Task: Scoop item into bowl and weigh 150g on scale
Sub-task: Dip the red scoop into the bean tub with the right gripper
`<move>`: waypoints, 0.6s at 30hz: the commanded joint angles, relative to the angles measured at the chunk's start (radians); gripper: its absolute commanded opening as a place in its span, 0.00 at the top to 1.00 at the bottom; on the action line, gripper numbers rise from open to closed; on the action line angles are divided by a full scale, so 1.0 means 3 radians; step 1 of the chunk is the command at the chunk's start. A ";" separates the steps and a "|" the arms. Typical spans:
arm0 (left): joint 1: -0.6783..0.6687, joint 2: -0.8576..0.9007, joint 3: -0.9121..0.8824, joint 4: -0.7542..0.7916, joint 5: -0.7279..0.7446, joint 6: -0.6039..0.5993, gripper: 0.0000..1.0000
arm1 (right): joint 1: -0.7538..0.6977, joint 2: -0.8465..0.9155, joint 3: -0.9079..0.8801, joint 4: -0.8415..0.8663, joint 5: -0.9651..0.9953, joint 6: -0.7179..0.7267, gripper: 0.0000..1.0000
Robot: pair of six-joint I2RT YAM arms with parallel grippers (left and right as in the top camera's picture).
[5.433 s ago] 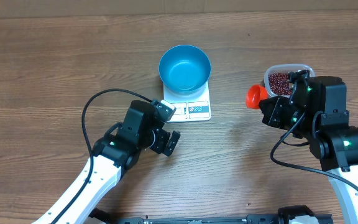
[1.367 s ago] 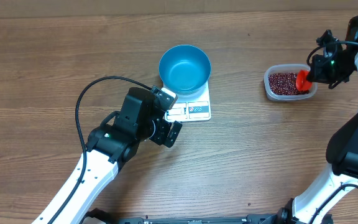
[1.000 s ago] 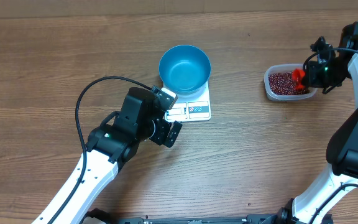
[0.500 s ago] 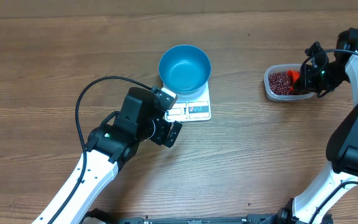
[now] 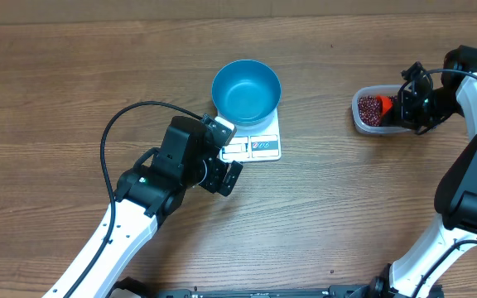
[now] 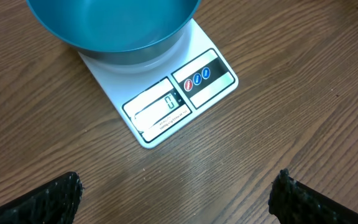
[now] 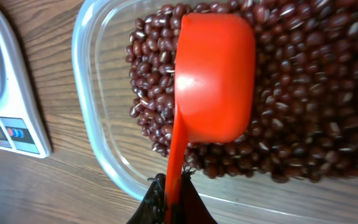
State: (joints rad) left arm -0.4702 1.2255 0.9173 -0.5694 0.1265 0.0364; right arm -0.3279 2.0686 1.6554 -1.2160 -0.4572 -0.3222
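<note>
I judge the task to be at its first scoop, with nothing weighed yet. The bowl [image 5: 246, 89] sits on the scale [image 6: 179, 99] and shows only bare blue inside, so no beans have reached it. The scale's display is too small for me to read. All the beans [image 7: 303, 93] I can see lie in the clear tub [image 7: 98, 118], which stands on the desk [image 5: 346, 215] well to the right of the scale.

My right pincer [image 7: 169, 196] is clamped together on the thin handle of the orange scoop [image 7: 215, 74]. It holds the scoop's cup down on the heap inside the tub. From the wrist view the cup's smooth rounded back faces the camera and its rim touches the beans. I cannot tell whether any have gone into it. The beans lie just ahead of that pincer, around and under the cup, and no tub wall is between the pincer and the heap.

My left pincer [image 6: 179, 196] hangs with its 2 fingers wide apart, holding nothing, over bare desk just in front of the scale's display edge. The bowl is near it and the beans are well apart from it.

Left to do: load the scoop, carry it across to the bowl, tip it, and repeat until the display reads 150 g.
</note>
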 commanded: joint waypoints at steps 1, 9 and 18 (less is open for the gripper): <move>0.0018 0.0010 0.0069 0.0000 -0.0020 0.0031 0.01 | -0.0003 0.0051 -0.0094 0.0000 -0.0205 0.0120 0.96; 0.0018 0.0010 0.0069 -0.0001 -0.0020 0.0031 0.01 | -0.0022 0.0051 -0.0094 -0.0005 -0.0512 0.0217 0.96; 0.0018 0.0010 0.0069 -0.0003 -0.0020 0.0031 0.00 | -0.0201 0.0051 -0.0094 -0.0011 -0.0833 0.0225 0.96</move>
State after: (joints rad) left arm -0.4702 1.2255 0.9173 -0.5694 0.1268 0.0364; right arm -0.3637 2.0727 1.6329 -1.2228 -0.6186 -0.2577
